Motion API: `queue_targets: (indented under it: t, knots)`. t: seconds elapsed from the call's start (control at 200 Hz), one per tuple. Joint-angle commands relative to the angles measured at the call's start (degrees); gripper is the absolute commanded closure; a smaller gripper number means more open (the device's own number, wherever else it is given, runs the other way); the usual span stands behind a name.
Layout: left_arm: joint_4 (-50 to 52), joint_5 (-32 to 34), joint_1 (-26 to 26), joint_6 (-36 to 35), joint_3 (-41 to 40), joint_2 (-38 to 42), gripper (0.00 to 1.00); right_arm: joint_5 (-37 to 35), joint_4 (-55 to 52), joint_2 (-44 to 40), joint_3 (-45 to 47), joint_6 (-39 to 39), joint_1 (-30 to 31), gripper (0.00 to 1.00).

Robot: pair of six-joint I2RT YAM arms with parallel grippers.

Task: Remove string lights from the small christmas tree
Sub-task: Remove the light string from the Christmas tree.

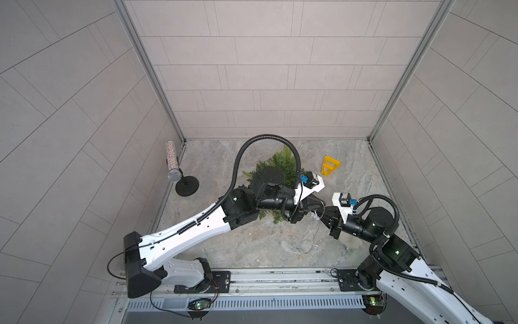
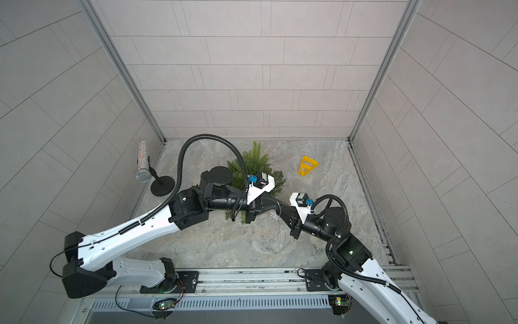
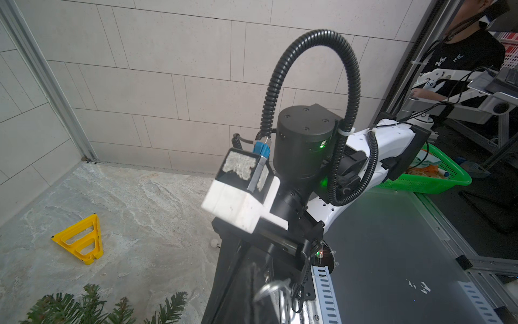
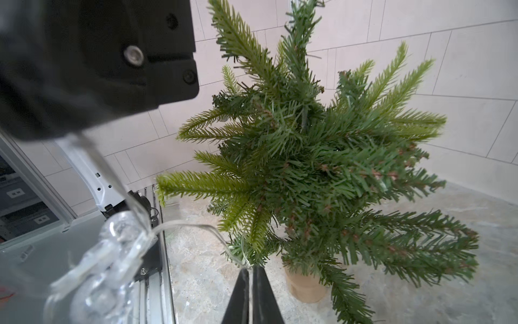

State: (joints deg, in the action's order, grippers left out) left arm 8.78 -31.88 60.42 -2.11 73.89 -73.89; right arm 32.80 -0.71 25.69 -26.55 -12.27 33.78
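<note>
The string lights (image 4: 185, 224) hang limp, light and snag-prone just beside the small christmas tree (image 4: 322, 168). The left gripper (image 1: 318, 208) and right gripper (image 4: 250, 273) have their jaws clamped on thin wire, likely a safer hold than the bulbs.

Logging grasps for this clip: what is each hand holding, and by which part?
Both hold the string lights: the right hand pinches wire near the small christmas tree; the left hand grips wire above a dangling bulb cluster.
</note>
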Motion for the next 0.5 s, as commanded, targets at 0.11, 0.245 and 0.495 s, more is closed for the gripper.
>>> queue_targets:
  t: [0.11, 0.245, 0.495]
  knots:
    - [-1.1, -0.2, 0.3, 0.8, -1.4, 1.4, 1.0, 0.0, 1.4, 1.2, -0.3, -0.7, 1.3, 0.93]
    - [-0.1, 0.2, 0.4, 1.2, -2.3, 3.2, 1.0, -0.9, 0.7, 1.9, -1.4, 0.2, 1.5, 0.89]
    - [4.6, 3.1, 0.9, 1.2, -4.7, 10.6, 1.0, -3.6, -0.8, 2.5, -2.0, 2.2, 1.5, 0.84]
